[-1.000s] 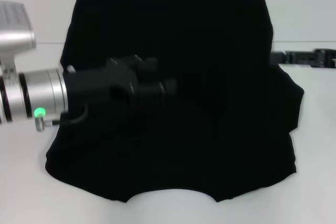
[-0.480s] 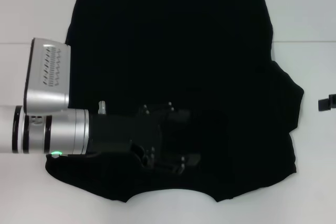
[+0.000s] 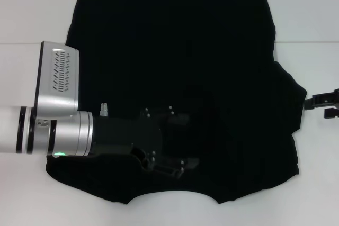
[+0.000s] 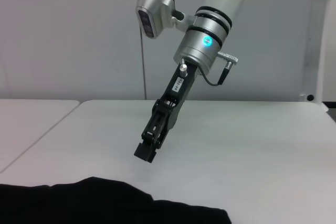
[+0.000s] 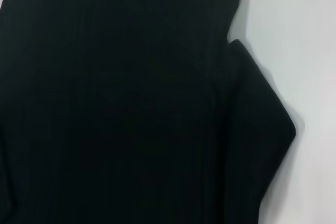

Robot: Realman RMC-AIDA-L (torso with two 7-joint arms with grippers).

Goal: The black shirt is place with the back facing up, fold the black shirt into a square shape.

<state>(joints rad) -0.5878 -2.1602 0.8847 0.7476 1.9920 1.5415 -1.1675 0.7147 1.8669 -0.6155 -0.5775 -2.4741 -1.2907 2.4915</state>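
Black shirt (image 3: 175,51) spread flat, left tool (image 3: 183,141) above its lower half

A: Even, bright overhead light; the white table (image 3: 318,35) reads almost washed out in the head view, with no hard shadows.

B: And the black shirt (image 3: 175,41)?

A: It swallows all detail, nearly flat black, folds barely readable. In the right wrist view its edge at right looks soft, slightly out of focus.

B: Any glare?

A: A mild sheen on the silver arm housing (image 3: 58,78) at left; the left wrist view is crisp.
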